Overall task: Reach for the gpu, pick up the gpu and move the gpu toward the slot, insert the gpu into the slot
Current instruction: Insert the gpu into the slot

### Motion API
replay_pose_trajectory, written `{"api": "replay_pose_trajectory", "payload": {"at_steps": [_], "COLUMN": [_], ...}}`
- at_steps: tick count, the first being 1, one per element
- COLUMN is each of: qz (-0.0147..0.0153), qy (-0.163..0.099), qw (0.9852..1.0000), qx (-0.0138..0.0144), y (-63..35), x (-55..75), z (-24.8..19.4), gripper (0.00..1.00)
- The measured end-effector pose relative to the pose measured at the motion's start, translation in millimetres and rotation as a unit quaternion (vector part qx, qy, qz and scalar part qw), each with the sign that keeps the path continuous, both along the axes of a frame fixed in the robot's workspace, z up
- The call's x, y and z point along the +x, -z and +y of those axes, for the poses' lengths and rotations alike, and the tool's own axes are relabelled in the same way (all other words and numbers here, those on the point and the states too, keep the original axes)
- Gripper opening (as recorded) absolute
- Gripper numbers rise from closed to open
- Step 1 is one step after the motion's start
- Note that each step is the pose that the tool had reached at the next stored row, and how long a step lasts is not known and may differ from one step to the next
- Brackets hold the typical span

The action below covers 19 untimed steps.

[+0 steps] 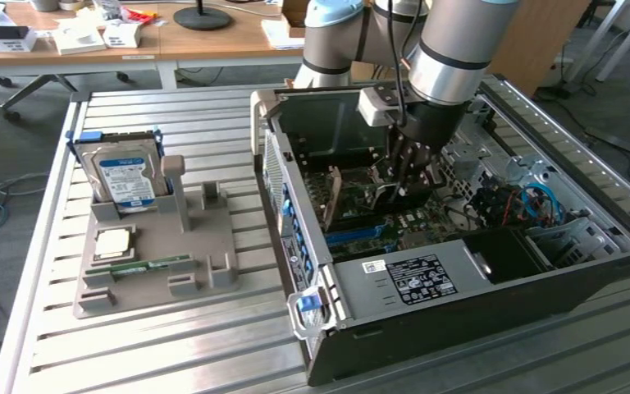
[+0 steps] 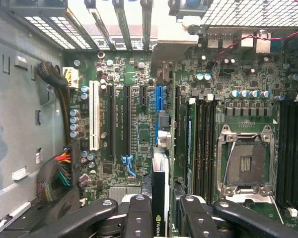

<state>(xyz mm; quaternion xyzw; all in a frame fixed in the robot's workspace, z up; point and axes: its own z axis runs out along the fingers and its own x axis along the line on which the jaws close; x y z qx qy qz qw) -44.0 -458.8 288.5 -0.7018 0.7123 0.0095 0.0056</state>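
Observation:
My gripper point(image 2: 164, 218) is shut on the gpu point(image 2: 160, 198), a black card with an NVIDIA label seen edge-on between the two dark fingers point(image 2: 139, 215). Its silver end bracket point(image 2: 176, 47) lies toward the case's slotted rear wall. The card hangs over the motherboard, right alongside the blue slot point(image 2: 159, 99); I cannot tell whether its edge touches the slot. In the exterior view the gripper point(image 1: 399, 190) reaches down into the open computer case point(image 1: 458, 279), with the gpu point(image 1: 350, 201) standing upright on its left side.
A grey holder point(image 1: 211, 246) on the slatted table carries a hard drive point(image 1: 127, 176), a processor chip point(image 1: 112, 242) and a memory stick point(image 1: 145, 267). Inside the case are a white slot point(image 2: 94, 116), an empty processor socket point(image 2: 246, 163), memory slots and a cable bundle point(image 2: 59, 173).

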Motion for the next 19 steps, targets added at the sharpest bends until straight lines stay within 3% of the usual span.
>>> {"api": "replay_pose_trajectory", "payload": {"at_steps": [19], "qz": [-0.0001], "qy": [0.000], "qw": [1.0000], "qx": [0.0000], "y": [3.7], "x": [-4.0], "z": [0.0], "gripper": [0.26]}}
